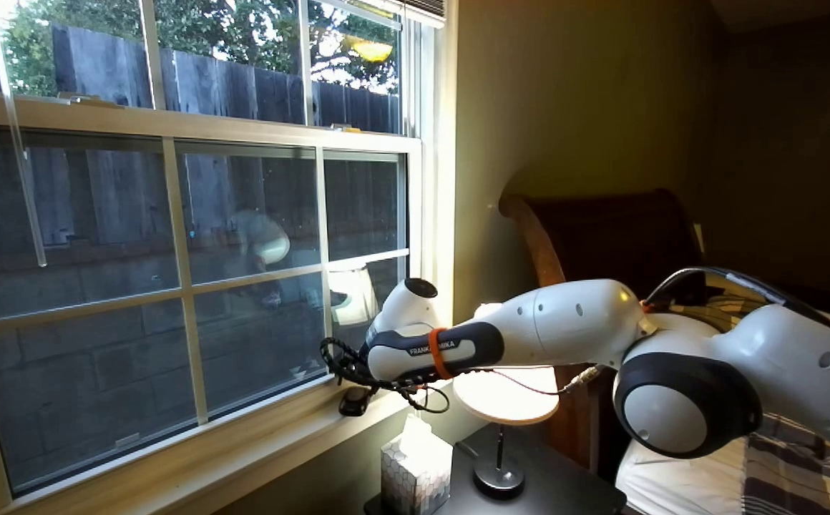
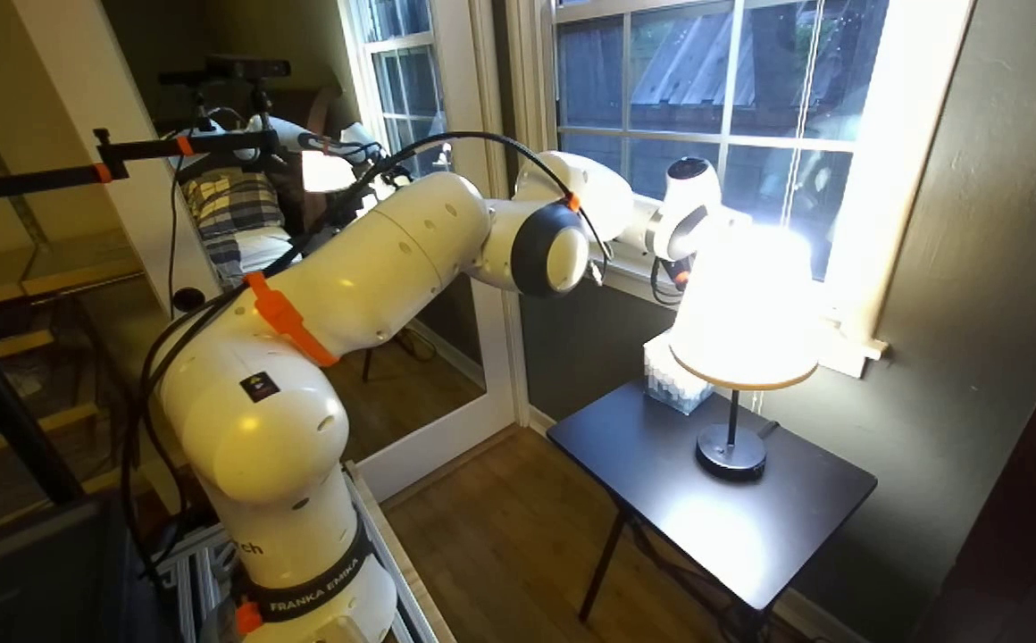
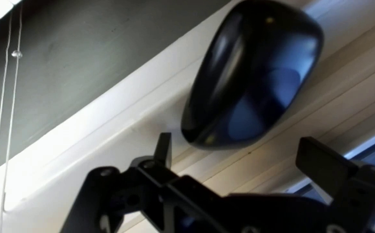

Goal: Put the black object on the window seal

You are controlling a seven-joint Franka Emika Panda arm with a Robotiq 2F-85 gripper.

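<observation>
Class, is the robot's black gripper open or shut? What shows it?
Open: in the wrist view, the black gripper has its fingers wide apart, the long cream-painted window ledge showing between them.

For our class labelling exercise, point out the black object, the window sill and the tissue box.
Black object [image 3: 252, 77]: wrist view, middle of its glossy body.
Window sill [image 1: 265, 445]: in an exterior view, bare stretch of its ledge.
Tissue box [image 1: 415, 471]: in an exterior view, its patterned side.
</observation>
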